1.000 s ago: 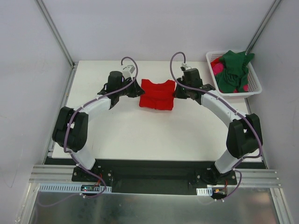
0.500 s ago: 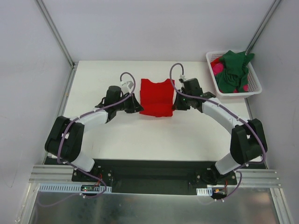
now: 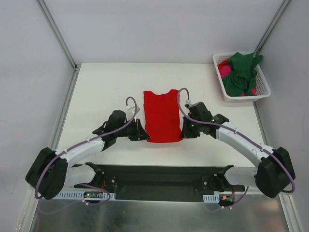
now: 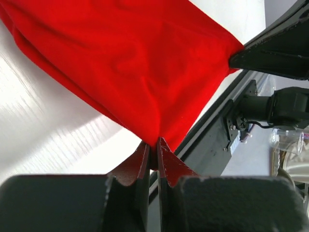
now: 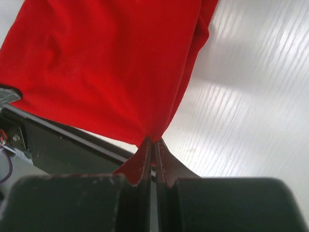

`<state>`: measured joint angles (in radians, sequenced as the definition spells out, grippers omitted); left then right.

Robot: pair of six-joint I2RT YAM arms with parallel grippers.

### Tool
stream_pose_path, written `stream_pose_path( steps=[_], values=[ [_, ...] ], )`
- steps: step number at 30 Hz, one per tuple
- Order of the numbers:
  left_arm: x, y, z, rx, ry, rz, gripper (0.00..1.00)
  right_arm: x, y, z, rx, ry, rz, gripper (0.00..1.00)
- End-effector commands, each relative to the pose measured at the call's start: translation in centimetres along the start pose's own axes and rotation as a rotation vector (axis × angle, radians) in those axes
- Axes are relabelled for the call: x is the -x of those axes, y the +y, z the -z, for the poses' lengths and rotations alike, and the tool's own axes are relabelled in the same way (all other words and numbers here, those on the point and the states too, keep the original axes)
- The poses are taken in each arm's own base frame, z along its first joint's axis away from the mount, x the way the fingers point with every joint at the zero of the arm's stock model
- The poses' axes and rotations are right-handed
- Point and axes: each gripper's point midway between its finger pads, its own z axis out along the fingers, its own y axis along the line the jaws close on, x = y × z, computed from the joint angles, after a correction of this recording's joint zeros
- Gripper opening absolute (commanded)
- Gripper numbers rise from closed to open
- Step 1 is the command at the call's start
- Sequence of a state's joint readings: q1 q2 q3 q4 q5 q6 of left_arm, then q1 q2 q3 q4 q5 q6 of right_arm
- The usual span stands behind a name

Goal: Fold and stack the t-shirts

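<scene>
The bright red t-shirt [image 3: 162, 116] lies stretched lengthwise at the table's middle, neckline at the far end. My left gripper [image 3: 144, 136] is shut on its near left corner, and the red cloth [image 4: 140, 67] runs pinched between the fingertips in the left wrist view. My right gripper [image 3: 183, 132] is shut on the near right corner; in the right wrist view the red cloth [image 5: 106, 72] fans out from the closed tips. A dark green t-shirt [image 3: 241, 72] and a magenta-pink t-shirt [image 3: 225, 71] are bunched in the basket.
The white slotted basket [image 3: 263, 82] stands at the table's far right corner. The table's near edge and the black base rail [image 3: 159, 176] lie just on the near side of both grippers. Grey walls close in left, right and back.
Both grippers have pulled the red shirt's near corners toward the table's front edge, drawing the bunched shirt out long and flat. Both arms have folded low toward their bases.
</scene>
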<state>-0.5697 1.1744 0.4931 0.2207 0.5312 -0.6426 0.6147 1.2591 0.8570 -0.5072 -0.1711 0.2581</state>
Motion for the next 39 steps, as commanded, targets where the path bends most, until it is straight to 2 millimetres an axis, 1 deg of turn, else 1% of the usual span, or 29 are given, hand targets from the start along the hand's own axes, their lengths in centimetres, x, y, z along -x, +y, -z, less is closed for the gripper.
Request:
stream_pose_path(
  steps=[1, 3, 6, 7, 8, 9, 11, 12, 13, 14, 15, 16, 17, 18, 19, 20, 22, 24, 25, 26, 27, 28, 29, 30, 31, 33, 34, 36, 39],
  values=[
    [-2.0, -0.7, 1.1, 0.009, 0.005, 0.061, 0.00, -2.6, -0.4, 2.0, -0.019, 0.029, -0.035, 0.01],
    [-3.3, -1.1, 1.7, 0.003, 0.018, 0.077, 0.00, -3.7, -0.5, 2.7, -0.027, 0.045, -0.036, 0.02],
    [-4.4, -1.7, 2.6, 0.002, 0.014, 0.099, 0.00, -4.8, -0.5, 3.7, -0.022, 0.041, -0.041, 0.01],
    [-4.6, -1.7, 2.8, 0.007, 0.004, 0.103, 0.00, -4.8, -0.4, 4.3, -0.014, 0.026, -0.044, 0.01],
    [-4.3, -2.5, 3.3, -0.013, -0.019, 0.093, 0.00, -5.2, -0.5, 4.7, -0.016, 0.032, -0.045, 0.01],
    [-4.6, -2.6, 3.6, -0.008, -0.013, 0.107, 0.00, -5.2, -0.5, 5.1, -0.021, 0.024, -0.045, 0.01],
    [-3.5, -3.4, 4.2, -0.015, -0.060, 0.083, 0.00, -4.5, -0.3, 6.4, -0.020, -0.013, -0.038, 0.01],
    [-3.2, -3.4, 4.5, 0.001, -0.071, 0.069, 0.00, -3.7, -0.5, 6.9, -0.040, -0.049, -0.019, 0.01],
    [-1.8, -4.4, 4.8, -0.001, -0.101, 0.043, 0.00, -3.1, -0.5, 7.3, -0.050, -0.072, -0.009, 0.01],
    [-0.7, -4.4, 4.9, 0.023, -0.131, -0.008, 0.00, -1.9, -0.1, 8.1, -0.055, -0.105, 0.006, 0.01],
    [0.1, -4.7, 4.9, 0.036, -0.144, -0.037, 0.00, -1.2, 0.0, 8.3, -0.065, -0.121, 0.020, 0.01],
    [1.6, -5.4, 4.7, 0.053, -0.151, -0.060, 0.00, -0.2, -0.5, 8.4, -0.102, -0.148, 0.051, 0.01],
    [2.6, -5.4, 4.5, 0.078, -0.170, -0.108, 0.00, 1.0, -0.2, 8.1, -0.121, -0.150, 0.062, 0.01],
    [3.4, -5.5, 4.3, 0.090, -0.175, -0.127, 0.00, 1.6, -0.1, 7.9, -0.134, -0.155, 0.076, 0.01],
    [4.7, -5.7, 3.5, 0.109, -0.176, -0.132, 0.00, 2.4, -0.2, 7.7, -0.145, -0.152, 0.088, 0.01],
    [5.5, -5.7, 3.2, 0.122, -0.177, -0.168, 0.00, 3.4, 0.2, 7.0, -0.143, -0.159, 0.089, 0.01],
    [7.6, -5.6, 2.2, 0.154, -0.191, -0.192, 0.00, 6.0, 1.0, 6.8, -0.120, -0.216, 0.087, 0.01],
    [9.5, -4.8, 1.9, 0.177, -0.211, -0.214, 0.00, 8.1, 1.2, 5.9, -0.133, -0.237, 0.087, 0.01],
    [10.4, -4.3, 1.2, 0.185, -0.209, -0.210, 0.00, 9.4, 0.9, 5.6, -0.136, -0.257, 0.068, 0.02],
    [11.9, -3.7, 1.3, 0.189, -0.234, -0.208, 0.00, 10.3, 0.8, 5.0, -0.135, -0.257, 0.070, 0.01],
    [12.6, -3.4, 1.2, 0.189, -0.240, -0.206, 0.00, 10.8, 0.5, 3.9, -0.142, -0.237, 0.063, 0.02],
    [13.2, -2.8, 0.7, 0.197, -0.236, -0.203, 0.00, 12.5, 0.5, 3.8, -0.134, -0.268, 0.050, 0.02],
    [14.1, -2.5, 0.6, 0.197, -0.256, -0.213, 0.00, 13.3, 0.6, 3.5, -0.126, -0.274, 0.053, 0.01],
    [15.3, -2.0, 0.8, 0.206, -0.277, -0.205, 0.00, 13.8, 0.1, 2.3, -0.136, -0.257, 0.049, 0.01],
    [15.6, -1.2, 0.4, 0.215, -0.269, -0.197, 0.00, 15.4, 0.2, 2.4, -0.128, -0.288, 0.041, 0.01],
    [17.3, -0.5, 0.5, 0.225, -0.298, -0.203, 0.00, 16.4, 0.3, 1.5, -0.104, -0.276, 0.040, 0.01],
    [17.5, 0.3, -0.1, 0.232, -0.286, -0.198, 0.00, 17.3, -0.1, 0.7, -0.106, -0.274, 0.029, 0.01],
    [18.4, 1.3, -1.1, 0.234, -0.274, -0.198, 0.00, 17.9, -0.4, -0.3, -0.095, -0.257, 0.019, 0.01],
    [19.1, 2.2, -2.7, 0.224, -0.254, -0.206, 0.00, 18.7, -1.2, -2.3, -0.096, -0.249, 0.011, 0.01]
  ],
)
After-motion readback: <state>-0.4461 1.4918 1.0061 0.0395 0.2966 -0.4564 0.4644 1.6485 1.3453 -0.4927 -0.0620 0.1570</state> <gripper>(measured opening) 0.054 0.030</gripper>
